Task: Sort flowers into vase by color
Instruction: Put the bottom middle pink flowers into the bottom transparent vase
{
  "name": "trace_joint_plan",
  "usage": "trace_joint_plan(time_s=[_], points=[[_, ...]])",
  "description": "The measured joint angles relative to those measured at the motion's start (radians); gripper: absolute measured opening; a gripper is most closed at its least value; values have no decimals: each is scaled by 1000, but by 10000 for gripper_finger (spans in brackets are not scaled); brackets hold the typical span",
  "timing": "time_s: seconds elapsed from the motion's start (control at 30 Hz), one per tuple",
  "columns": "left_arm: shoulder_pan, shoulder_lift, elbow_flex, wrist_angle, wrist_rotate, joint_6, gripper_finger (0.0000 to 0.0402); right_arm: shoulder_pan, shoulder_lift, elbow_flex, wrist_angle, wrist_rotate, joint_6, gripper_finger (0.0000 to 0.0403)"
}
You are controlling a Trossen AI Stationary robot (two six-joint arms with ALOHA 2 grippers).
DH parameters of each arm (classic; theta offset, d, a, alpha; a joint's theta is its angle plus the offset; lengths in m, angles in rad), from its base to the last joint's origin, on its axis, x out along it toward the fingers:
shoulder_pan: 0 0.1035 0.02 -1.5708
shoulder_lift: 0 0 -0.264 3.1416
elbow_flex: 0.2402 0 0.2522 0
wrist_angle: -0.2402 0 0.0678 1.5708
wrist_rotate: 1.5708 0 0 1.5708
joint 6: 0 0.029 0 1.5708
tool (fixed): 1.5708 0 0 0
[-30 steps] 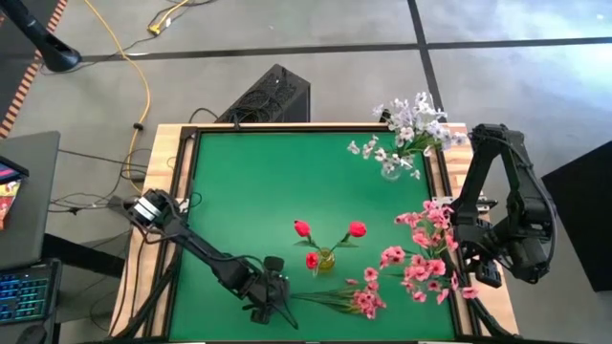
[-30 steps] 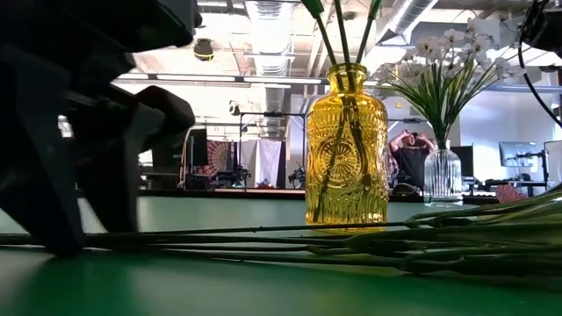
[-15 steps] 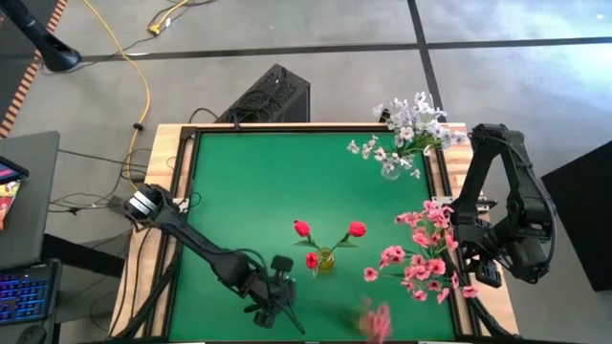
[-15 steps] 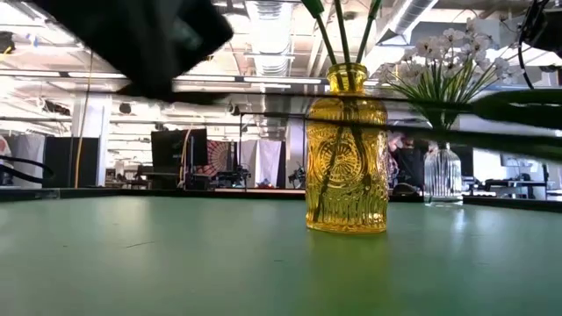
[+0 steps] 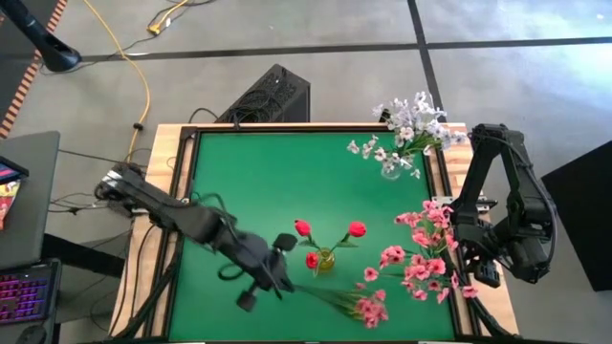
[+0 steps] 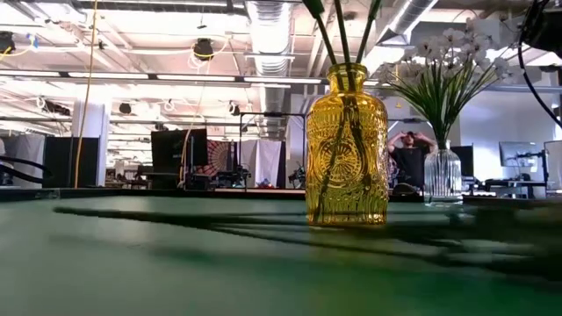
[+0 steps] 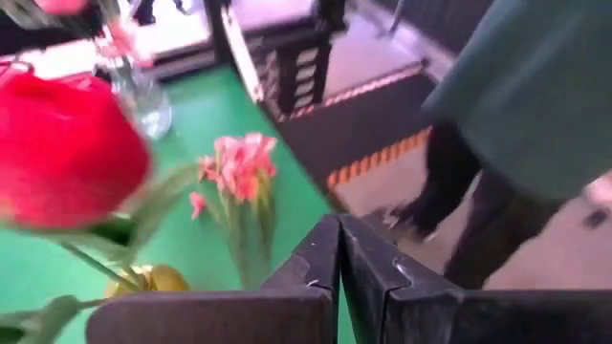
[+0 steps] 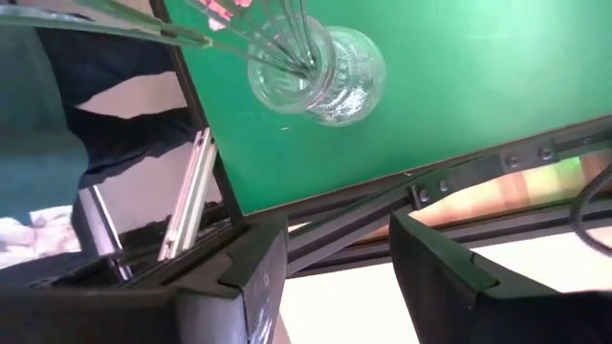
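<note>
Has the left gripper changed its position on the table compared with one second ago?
Yes. In the high view the left gripper now sits closer to the yellow vase and farther from the table's near edge, carrying nothing.

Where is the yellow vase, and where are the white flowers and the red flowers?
yellow vase point(image 6: 346, 149): low view, on its glass belly.
white flowers point(image 5: 411, 122): high view, on the blossoms.
red flowers point(image 5: 357, 229): high view, on the right bud.

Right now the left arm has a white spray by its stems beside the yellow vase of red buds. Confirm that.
Not quite: the spray is pink, not white, and not held. In the high view the left gripper, fingers shut, holds nothing; a pink spray is loose beside the yellow vase of red buds. The white flowers stand in a clear vase at the far right corner.
</note>
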Motion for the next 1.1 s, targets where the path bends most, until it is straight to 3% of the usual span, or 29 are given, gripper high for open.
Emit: trace_joint_plan(time_s=[0.1,0.33,0.7,0.93,1.1], points=[[25,-55,45,-9,56,-19,1,0,0,0,27,0,3,209],[33,-127,32,-87,17,-32,0,0,2,0,33,6,61,209],[-19,-103,-225,-142,6,-36,0,0,50,0,28,14,85,209],[-20,-102,-425,11,26,-121,9,0,55,0,28,14,87,209],[-19,-102,-519,128,38,-161,53,0,55,0,28,14,89,209]])
